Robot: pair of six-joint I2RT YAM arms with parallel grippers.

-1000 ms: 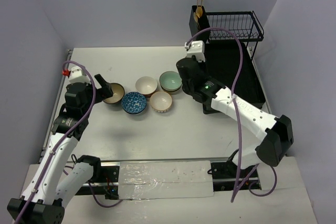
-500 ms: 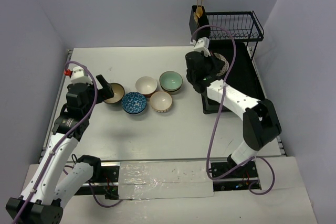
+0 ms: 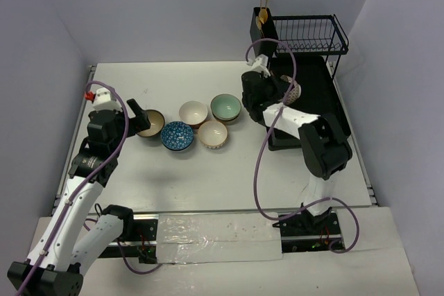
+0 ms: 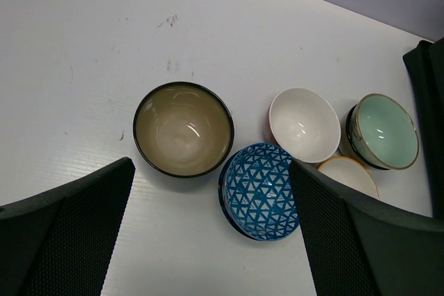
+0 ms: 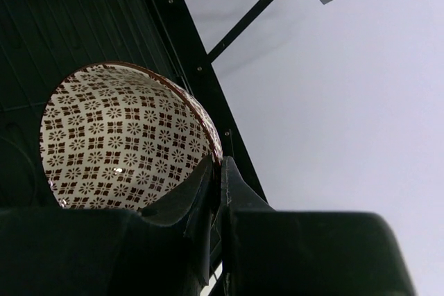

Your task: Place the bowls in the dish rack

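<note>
While right pincer clamps patterned bowl, underside hidden, apparently tilted

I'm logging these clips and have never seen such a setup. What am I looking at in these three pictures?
The rig is a left arm and a right arm bolted at the table's near edge, each ending in a two-finger gripper. The overhead picture looks down from behind them; the other two come from cameras on the wrists. Five bowls sit grouped on the table: tan bowl, blue bowl, white bowl, mint bowl and cream bowl. The left gripper hangs open over them. The right gripper pinches the rim of a brown-white patterned bowl over the black dish rack.
</note>
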